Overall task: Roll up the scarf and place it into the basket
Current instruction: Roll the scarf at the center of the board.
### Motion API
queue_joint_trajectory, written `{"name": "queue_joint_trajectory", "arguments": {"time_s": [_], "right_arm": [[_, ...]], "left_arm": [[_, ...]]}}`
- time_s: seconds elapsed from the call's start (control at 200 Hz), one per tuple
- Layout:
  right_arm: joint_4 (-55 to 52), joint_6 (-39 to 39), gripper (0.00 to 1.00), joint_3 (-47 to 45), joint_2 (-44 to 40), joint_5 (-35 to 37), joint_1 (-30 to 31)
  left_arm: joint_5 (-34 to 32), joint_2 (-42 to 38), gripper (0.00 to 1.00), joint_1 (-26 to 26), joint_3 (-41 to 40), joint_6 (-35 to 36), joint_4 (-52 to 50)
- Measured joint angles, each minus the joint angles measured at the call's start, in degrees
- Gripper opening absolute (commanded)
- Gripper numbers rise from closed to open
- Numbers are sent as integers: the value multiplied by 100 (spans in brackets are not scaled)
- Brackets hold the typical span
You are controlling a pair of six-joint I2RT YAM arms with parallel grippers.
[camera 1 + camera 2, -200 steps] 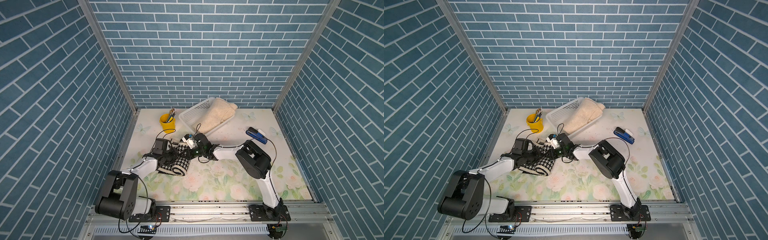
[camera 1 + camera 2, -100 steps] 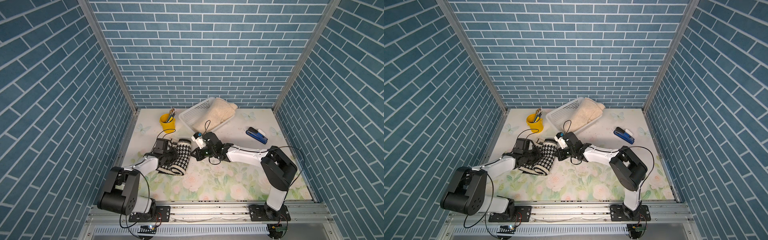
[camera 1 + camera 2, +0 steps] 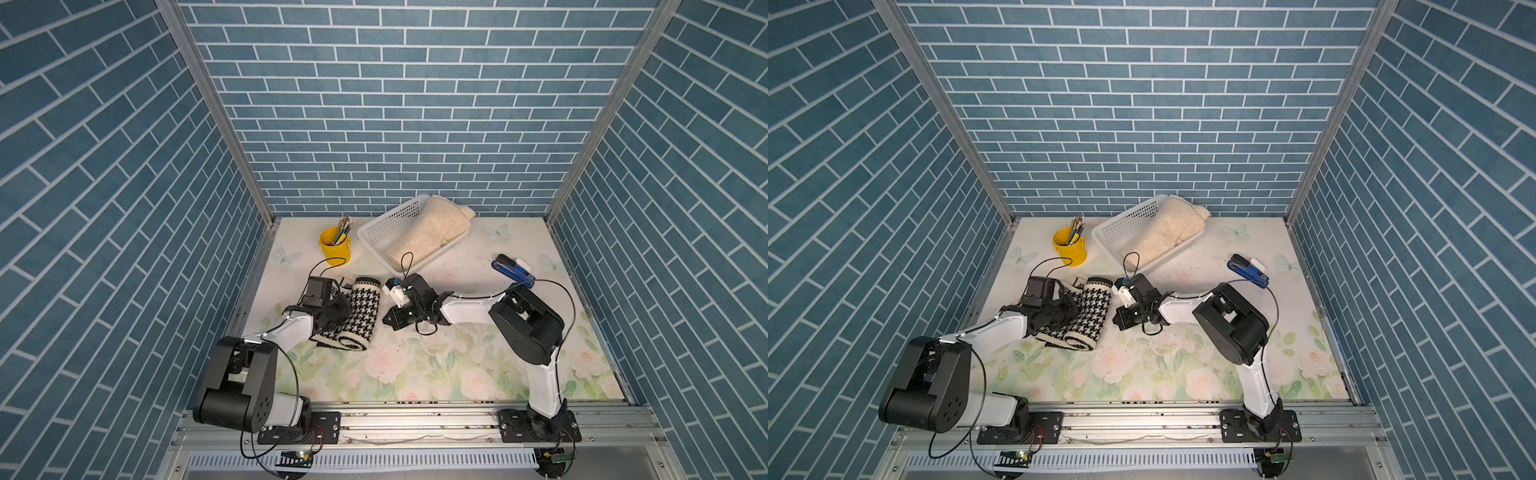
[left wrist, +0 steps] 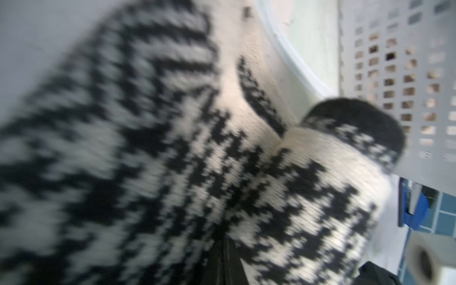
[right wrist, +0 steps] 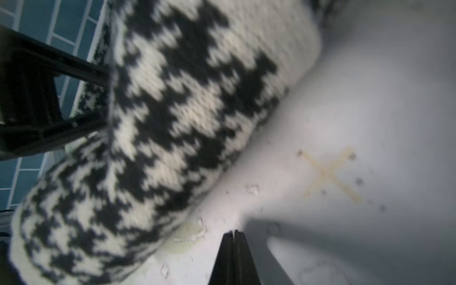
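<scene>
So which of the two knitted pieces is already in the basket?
The plain cream knit, lying in the white perforated basket. The black-and-white houndstooth scarf is on the table, partly rolled.

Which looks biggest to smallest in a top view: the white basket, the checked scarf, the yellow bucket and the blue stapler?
1. basket
2. scarf
3. yellow bucket and blue stapler: they look about alike, so I won't rank them.
The basket lies farthest from the camera yet still looks largest.
</scene>
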Motion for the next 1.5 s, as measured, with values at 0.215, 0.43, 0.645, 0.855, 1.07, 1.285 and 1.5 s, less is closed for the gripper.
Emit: {"name": "queue_joint_trajectory", "arguments": {"time_s": [0.215,0.43,0.645,0.855,1.07,1.285,1.5], "right_arm": [[520,111,0,308,391,-400,105],[890,210,0,-96,249,-450,136],[990,313,0,-667,-254,-420,136],[704,356,0,-1674,-1292,-11,57],[-297,343,0,-2295,-2457,424,63],[-490,284,0,-2118,-2566,555,98],[-498,131,0,-1709,-2435,535,151]], "left_arm": [[-39,186,5,85,-131,39,52],[-118,210,5,-197,-232,-94,382],[-424,667,4,-1193,66,-490,743],[-616,1241,4,-2343,472,-1119,1176],[-542,1421,5,-3051,855,-1611,876],[-365,1762,9,-2651,1672,-1351,-15],[-269,1891,10,-2085,2063,-909,-472]]}}
